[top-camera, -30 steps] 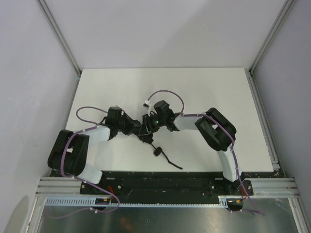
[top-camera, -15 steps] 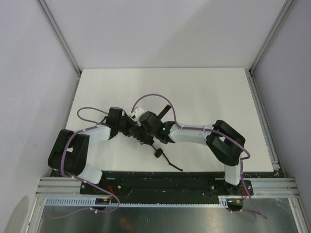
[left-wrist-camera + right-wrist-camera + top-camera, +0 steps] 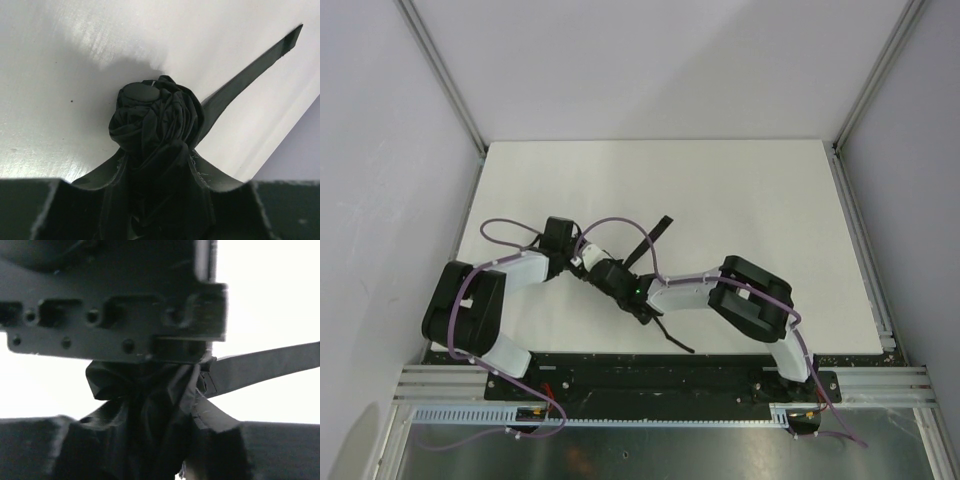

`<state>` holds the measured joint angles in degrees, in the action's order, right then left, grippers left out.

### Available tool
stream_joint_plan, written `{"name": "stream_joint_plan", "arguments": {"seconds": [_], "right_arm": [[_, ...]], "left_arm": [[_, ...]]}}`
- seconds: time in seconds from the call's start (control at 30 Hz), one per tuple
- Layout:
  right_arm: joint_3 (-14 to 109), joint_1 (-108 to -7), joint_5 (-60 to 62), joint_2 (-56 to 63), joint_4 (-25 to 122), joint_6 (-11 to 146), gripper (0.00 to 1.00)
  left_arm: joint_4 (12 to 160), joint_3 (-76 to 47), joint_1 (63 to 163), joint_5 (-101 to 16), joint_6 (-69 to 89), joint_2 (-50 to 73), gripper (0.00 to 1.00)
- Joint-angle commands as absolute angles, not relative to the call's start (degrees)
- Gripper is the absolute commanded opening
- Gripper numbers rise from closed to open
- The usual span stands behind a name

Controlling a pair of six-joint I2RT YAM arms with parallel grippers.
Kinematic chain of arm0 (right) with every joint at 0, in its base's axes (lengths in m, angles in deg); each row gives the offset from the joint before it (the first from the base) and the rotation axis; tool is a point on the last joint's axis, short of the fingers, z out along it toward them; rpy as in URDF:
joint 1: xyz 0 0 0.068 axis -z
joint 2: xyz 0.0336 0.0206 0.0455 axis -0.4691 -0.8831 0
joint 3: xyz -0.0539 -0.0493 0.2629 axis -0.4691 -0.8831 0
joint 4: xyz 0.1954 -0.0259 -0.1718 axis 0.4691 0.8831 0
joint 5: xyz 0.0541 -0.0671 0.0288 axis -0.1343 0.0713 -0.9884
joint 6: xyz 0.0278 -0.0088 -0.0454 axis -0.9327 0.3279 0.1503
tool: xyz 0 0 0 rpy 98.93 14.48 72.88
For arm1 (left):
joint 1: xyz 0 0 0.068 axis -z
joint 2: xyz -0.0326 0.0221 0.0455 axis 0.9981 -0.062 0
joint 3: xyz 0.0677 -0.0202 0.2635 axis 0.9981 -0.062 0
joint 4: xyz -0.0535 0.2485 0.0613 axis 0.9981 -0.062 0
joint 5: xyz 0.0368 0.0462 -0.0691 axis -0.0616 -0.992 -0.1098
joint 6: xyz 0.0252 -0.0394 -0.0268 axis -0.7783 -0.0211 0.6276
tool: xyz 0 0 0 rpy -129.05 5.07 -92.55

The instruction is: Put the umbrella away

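The black folding umbrella (image 3: 155,120) lies bundled between both grippers near the table's front middle. In the left wrist view its crumpled canopy and round end cap sit between my left gripper's (image 3: 156,167) jaws, which are shut on the fabric. My right gripper (image 3: 156,416) is also shut on the canopy, facing the left gripper's body (image 3: 115,295). A flat black closure strap (image 3: 655,232) sticks out toward the back right. From above, the left gripper (image 3: 580,264) and right gripper (image 3: 607,274) meet over the umbrella, mostly hiding it. Its wrist strap (image 3: 672,338) trails toward the front edge.
The white table (image 3: 740,190) is walled on the left, back and right by pale panels with metal rails. The black base rail (image 3: 650,372) runs along the near edge. Purple cables (image 3: 505,228) loop above both arms.
My right arm has swung left and toward the near edge, its elbow folding in. The closure strap has come out and now points back right. The left arm has barely moved.
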<state>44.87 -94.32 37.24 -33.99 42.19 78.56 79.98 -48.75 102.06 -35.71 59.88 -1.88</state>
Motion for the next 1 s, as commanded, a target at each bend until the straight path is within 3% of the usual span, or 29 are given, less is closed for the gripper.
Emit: {"name": "stream_joint_plan", "arguments": {"seconds": [0.0,0.07,0.17,0.2,0.27,0.33,0.4,0.5,0.73,0.87,0.97], "right_arm": [[45.6,-92.1,35.9,-38.2,46.2,73.6,0.09],[45.0,-90.9,30.5,-38.9,48.7,71.2,0.02],[44.5,-88.6,18.7,-40.8,52.1,67.7,0.00],[43.8,-87.7,14.9,-41.4,52.2,66.3,0.00],[41.6,-85.8,5.8,-42.2,50.4,63.0,0.00],[38.7,-83.9,-2.1,-43.1,46.6,58.7,0.00],[36.4,-82.4,-7.8,-43.9,43.0,55.1,0.00],[34.0,-80.4,-14.9,-44.8,38.7,50.5,0.00],[32.1,-75.8,-28.9,-47.3,29.4,41.3,0.00],[32.1,-73.3,-33.8,-48.7,26.3,38.7,0.00],[32.2,-72.3,-35.9,-48.6,24.9,38.1,0.00]], "left_arm": [[67.5,-50.9,102.8,-39.9,58.2,-4.7,0.00],[67.5,-50.6,103.0,-40.1,57.7,-4.5,0.00],[67.5,-49.4,103.3,-40.2,56.6,-4.9,0.00],[67.6,-48.9,103.4,-40.1,56.0,-4.9,0.05],[68.2,-47.9,103.3,-40.1,54.2,-4.5,0.38],[68.6,-46.8,103.3,-40.6,52.0,-3.3,0.80],[68.9,-46.3,103.2,-41.3,50.1,-1.7,0.95],[69.1,-47.0,102.8,-42.2,49.0,0.4,0.99],[70.1,-49.7,101.5,-41.7,48.5,-0.2,0.99],[70.3,-49.9,101.3,-42.0,48.5,-1.2,0.93],[70.7,-49.4,101.5,-42.0,48.8,-2.5,0.83]]}}
